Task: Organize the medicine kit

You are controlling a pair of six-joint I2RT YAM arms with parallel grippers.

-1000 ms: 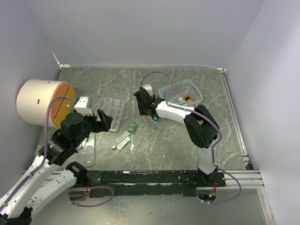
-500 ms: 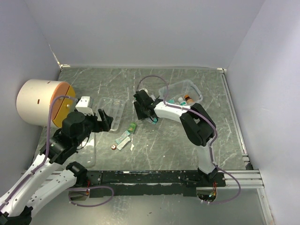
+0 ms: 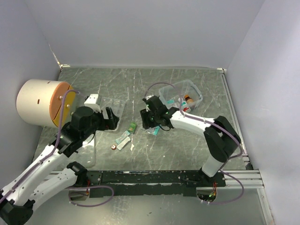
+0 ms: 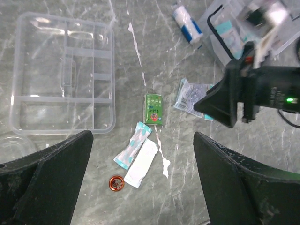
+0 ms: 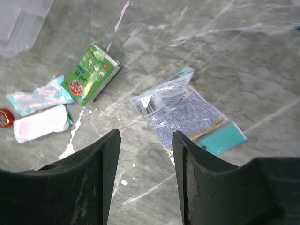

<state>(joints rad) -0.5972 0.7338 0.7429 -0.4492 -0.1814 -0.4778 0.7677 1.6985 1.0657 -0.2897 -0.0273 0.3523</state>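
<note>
Left gripper [image 3: 109, 121] hangs over the grey marbled surface [image 3: 178, 151] with its jaws spread wide and nothing between them. Just at its 12 o'clock in the top view lies the medicine kit's clear divided plastic tray [image 3: 116, 105], flat on the surface. Right gripper [image 3: 148, 124] also has its jaws parted and holds nothing. A crinkled white-and-teal foil packet [image 5: 187, 115] lies just ahead of its fingertips. The kit's clear plastic rectangular case [image 3: 193, 86] sits at the right gripper's 2 o'clock, well apart from the tray, open-topped, with small bottles inside. Between the two grippers lie a small green cardboard box [image 4: 153, 108], a teal-patterned strip [image 4: 133, 146], a white strip [image 4: 142, 165] and a small copper-coloured round cap [image 4: 116, 183]. A big white-and-orange cylinder [image 3: 40, 101] rests at the left gripper's 9 o'clock.
</note>
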